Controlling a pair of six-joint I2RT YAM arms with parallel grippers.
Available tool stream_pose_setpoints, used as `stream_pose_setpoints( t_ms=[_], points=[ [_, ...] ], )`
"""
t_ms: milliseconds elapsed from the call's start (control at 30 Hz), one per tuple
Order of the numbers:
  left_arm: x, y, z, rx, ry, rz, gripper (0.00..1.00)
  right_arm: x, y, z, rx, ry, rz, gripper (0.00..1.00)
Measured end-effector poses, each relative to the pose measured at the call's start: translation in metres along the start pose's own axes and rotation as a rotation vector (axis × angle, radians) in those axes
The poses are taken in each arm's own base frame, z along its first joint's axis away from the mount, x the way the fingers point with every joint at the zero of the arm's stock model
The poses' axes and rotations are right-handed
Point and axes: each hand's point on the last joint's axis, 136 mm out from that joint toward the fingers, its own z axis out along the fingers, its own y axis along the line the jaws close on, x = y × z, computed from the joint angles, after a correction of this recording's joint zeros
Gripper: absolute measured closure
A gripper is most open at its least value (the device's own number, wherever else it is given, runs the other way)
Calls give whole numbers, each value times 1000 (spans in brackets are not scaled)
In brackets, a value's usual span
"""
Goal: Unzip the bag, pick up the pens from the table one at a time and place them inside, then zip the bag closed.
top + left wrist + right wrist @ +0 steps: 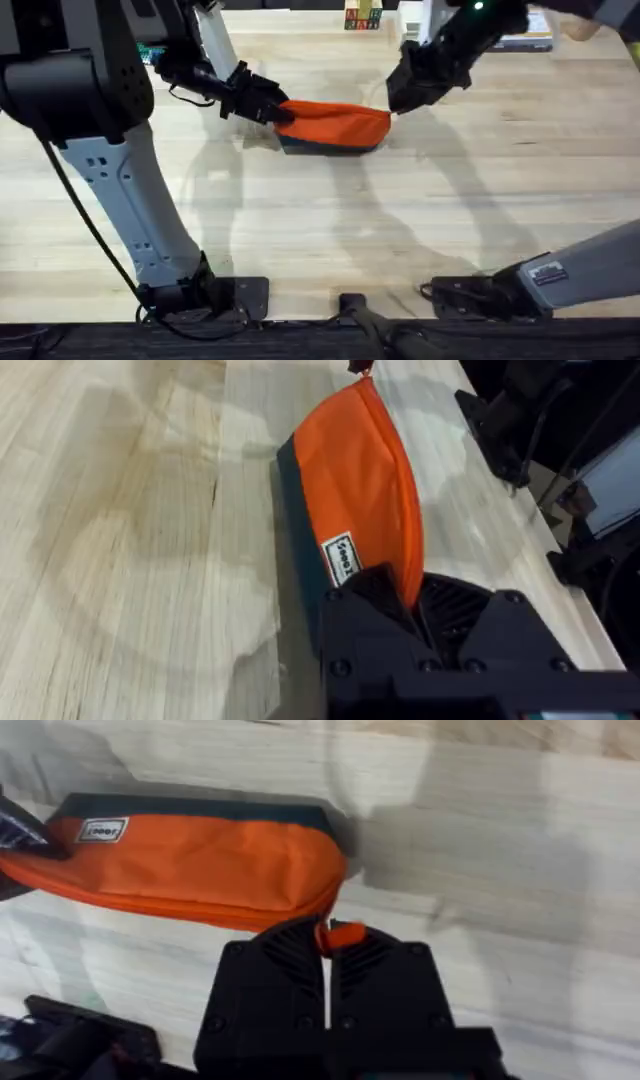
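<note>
The orange bag [335, 125] lies on the table [330, 230] at mid-back, its dark lower edge toward the arms. My left gripper [274, 108] is shut on the bag's left end; in the left wrist view the black fingers [372, 592] pinch the orange fabric [360, 490]. At the bag's right end, my right gripper [396, 100] is shut on the small orange zipper pull [346, 934], next to the bag's tip [200, 860]. The zipper seam looks closed along the length I can see. The pens are out of view.
Coloured blocks [362, 17] and a flat book-like item [527, 40] sit along the table's back edge. Both arm bases stand at the near edge. Bare wood stretches between the bag and the bases.
</note>
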Motion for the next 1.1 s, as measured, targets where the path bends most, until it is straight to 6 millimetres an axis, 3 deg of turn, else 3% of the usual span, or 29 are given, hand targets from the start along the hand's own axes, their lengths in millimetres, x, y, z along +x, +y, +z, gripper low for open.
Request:
stream_pose_setpoints(
  t_ms=[267, 400, 433, 567, 833, 967, 1100],
  points=[
    [-2, -2, 5, 13, 3, 2, 957, 2, -29, -6, -15, 37, 104, 970],
    [12, 0, -7, 1, 40, -6, 957, 4, -83, -13, 112, 21, 200, 971],
    [18, 1, -15, -11, 44, -19, 957, 13, -100, -9, 157, 40, 228, 971],
    [19, 0, -16, -9, 52, -21, 957, 29, -106, 1, 184, 89, 231, 971],
    [20, 0, -15, -8, 53, -20, 957, 29, -106, 1, 185, 84, 230, 971],
    [20, 0, -15, -7, 54, -21, 957, 27, -102, -13, 177, 36, 222, 971],
    [20, 0, -15, -7, 55, -20, 957, 23, -96, -39, 158, -66, 210, 942]
  ],
)
